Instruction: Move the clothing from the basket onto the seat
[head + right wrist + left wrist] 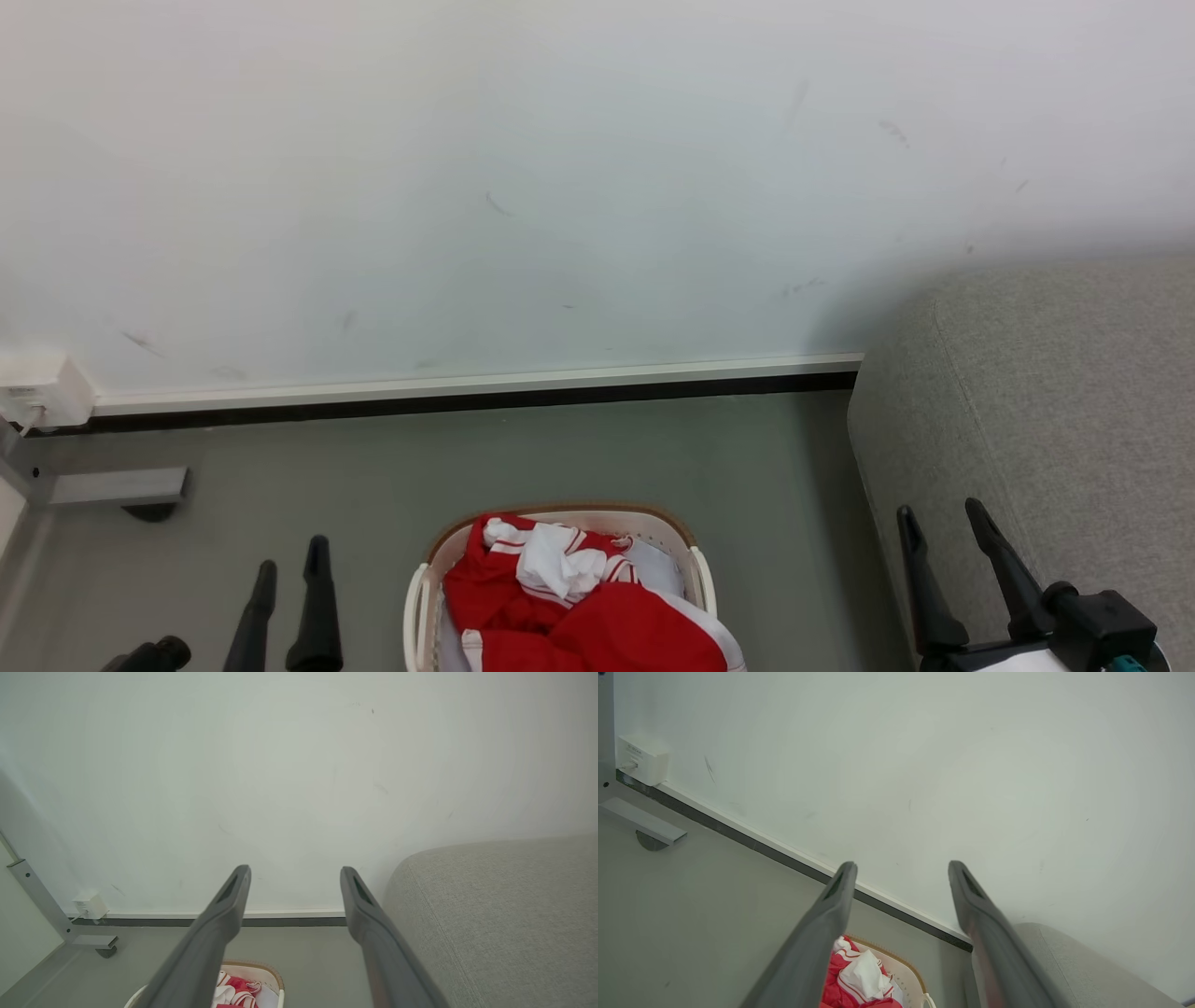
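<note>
Red clothing (pixel 597 625) heaps in the basket (pixel 569 511) at six o'clock, sofa (pixel 1064 392) at four. The head view catches left gripper (pixel 293 551) and right gripper (pixel 938 506) together, each with fingers apart, empty.

Red and white clothing (pixel 597 621) lies heaped in the basket (pixel 611 511) on the grey-green floor (pixel 560 448), near the wall (pixel 560 187). The grey sofa (pixel 1064 401) stands to its right. The left end effector (pixel 294 553) and the right end effector (pixel 938 509) are spread apart, holding nothing.

Red clothing (pixel 597 621) (white-trimmed, perhaps several pieces) fills the basket (pixel 569 511) near the seat (pixel 1074 401).
</note>
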Controlling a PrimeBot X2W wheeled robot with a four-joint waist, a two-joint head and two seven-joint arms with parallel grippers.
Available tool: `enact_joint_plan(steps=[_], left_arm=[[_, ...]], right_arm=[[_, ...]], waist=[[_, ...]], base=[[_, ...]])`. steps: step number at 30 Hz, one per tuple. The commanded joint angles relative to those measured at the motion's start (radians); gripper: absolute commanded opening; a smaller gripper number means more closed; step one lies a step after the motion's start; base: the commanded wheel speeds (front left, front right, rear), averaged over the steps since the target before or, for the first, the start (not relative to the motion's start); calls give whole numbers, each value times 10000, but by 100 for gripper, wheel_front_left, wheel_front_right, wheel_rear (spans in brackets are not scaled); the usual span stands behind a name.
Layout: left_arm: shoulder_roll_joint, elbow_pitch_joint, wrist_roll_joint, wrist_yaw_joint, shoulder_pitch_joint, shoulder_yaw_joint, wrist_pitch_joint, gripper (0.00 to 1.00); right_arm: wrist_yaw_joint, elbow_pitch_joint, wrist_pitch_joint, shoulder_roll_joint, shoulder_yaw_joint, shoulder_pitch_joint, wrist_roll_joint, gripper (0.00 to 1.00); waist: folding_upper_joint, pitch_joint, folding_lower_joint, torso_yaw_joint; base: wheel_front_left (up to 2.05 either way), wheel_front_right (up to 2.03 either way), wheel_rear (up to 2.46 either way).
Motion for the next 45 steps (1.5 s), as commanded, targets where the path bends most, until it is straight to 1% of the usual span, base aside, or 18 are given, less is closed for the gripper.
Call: enact_joint_plan(steps=[1,15,27,33,38,45], left_arm=[[85,-75,353,0,105,22,-88,100],[100,-52,1323,-20,247,3,-399,100],[108,-171,2025,93,452,-56,-613,100],[112,-185,2370,84,479,-17,-705,100],[114,-169,2674,58,474,9,-778,100],[111,102,2680,-33,271,-241,-768,100]], right_arm=[[-15,-114,-126,-100,13,68,-308,100],[-17,-159,-409,-112,-128,211,-1211,100],[-19,-25,-629,-120,-124,324,-1785,100],[-20,41,-723,-123,-190,345,-1816,100],[-21,42,-807,-123,-174,350,-2069,100],[-21,-17,-796,-117,-317,139,-1493,100]], waist=[[0,-4,0,0],[0,-41,0,117],[0,-104,0,111],[0,-63,0,21],[0,20,0,-86],[0,384,0,-386]], base=[[0,0,0],[0,0,0],[0,0,0],[0,0,0],[0,0,0],[0,0,0]])
